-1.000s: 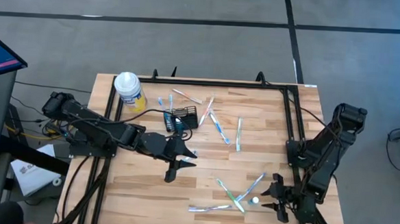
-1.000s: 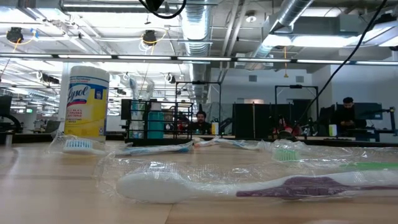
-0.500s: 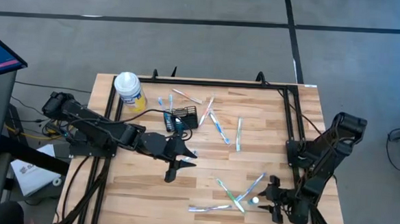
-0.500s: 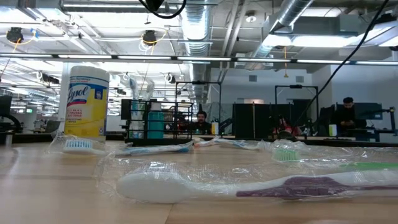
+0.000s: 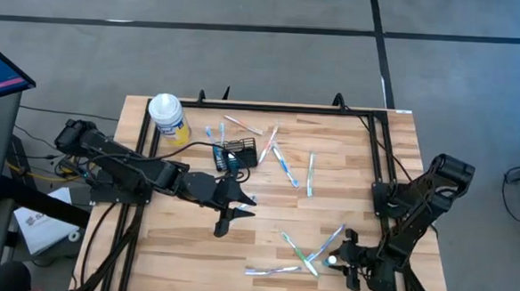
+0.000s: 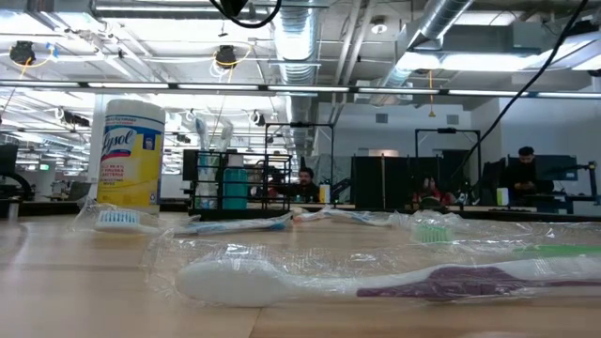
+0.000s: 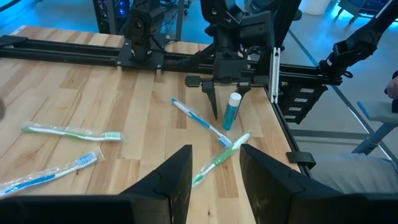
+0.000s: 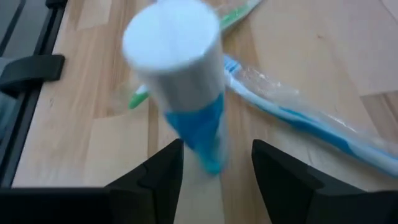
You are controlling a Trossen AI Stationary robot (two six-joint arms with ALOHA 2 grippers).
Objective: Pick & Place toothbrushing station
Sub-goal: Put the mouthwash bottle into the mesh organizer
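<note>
My right gripper (image 5: 346, 265) hangs low at the near right part of the desk (image 5: 265, 226), well away from the black mesh caddy (image 5: 239, 152), its fingers spread apart with nothing clamped between them. Just ahead of them stands a small blue tube with a white cap (image 8: 181, 99), upright among wrapped toothbrushes; in my right wrist view the tube is smeared, so I cannot say whether a finger touches it, though it appears to sit in the gap. A blue-handled toothbrush (image 8: 311, 127) in clear wrap lies beside it, cut off by the edge of that view.

My left gripper (image 5: 236, 207) hovers just in front of the caddy, toward the middle of the desk, fingers parted and empty. The caddy sits in the back half of the desk, close beside the yellow canister (image 5: 168, 116), with loose toothbrushes (image 5: 286, 167) scattered to its other side. From above, my left arm's cable crosses part of the caddy, and in the low view I cannot pick it out with certainty behind the wrapped toothbrush (image 6: 376, 280) filling the foreground.
</note>
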